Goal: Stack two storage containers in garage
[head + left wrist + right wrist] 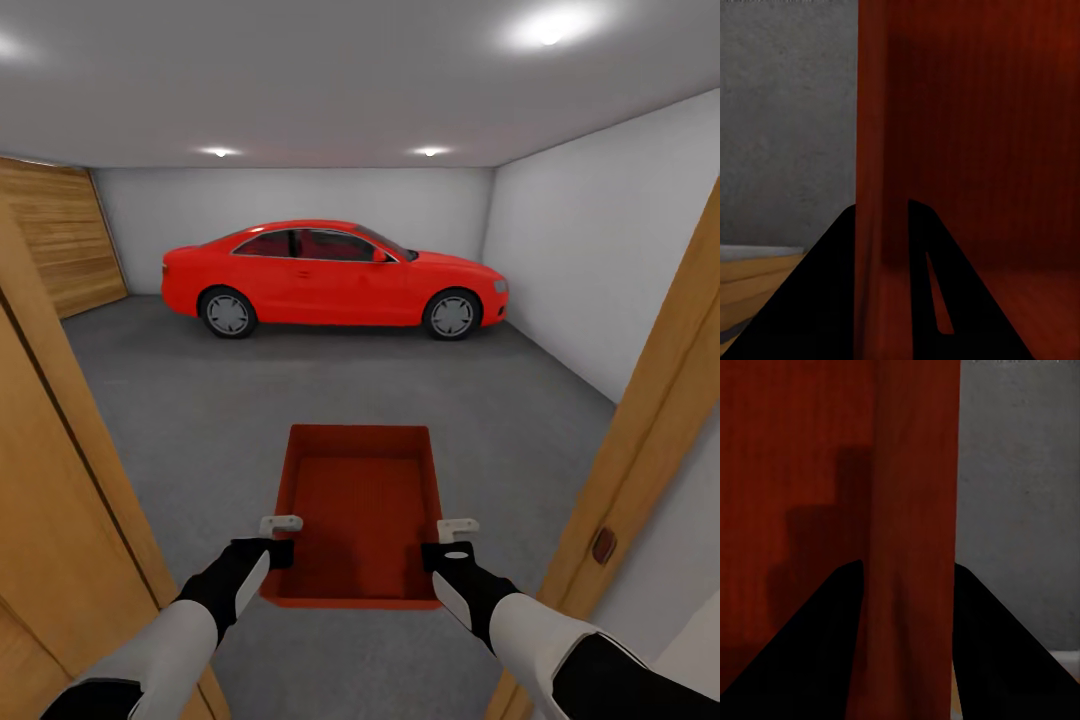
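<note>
Grey garage floor [180, 400] stretches toward a red car [335, 275] beyond the wooden doorway, while the left gripper [281, 538] and right gripper [458, 541] each clamp a side wall of 1 storage container [360, 500], carried level between them for balance.

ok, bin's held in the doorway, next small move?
Probably roll forward through the orange-wood door frame onto the grey concrete floor: both grippers, left and right, clamp the orange-red lidless bin's side walls, and it hangs above the floor.
</note>
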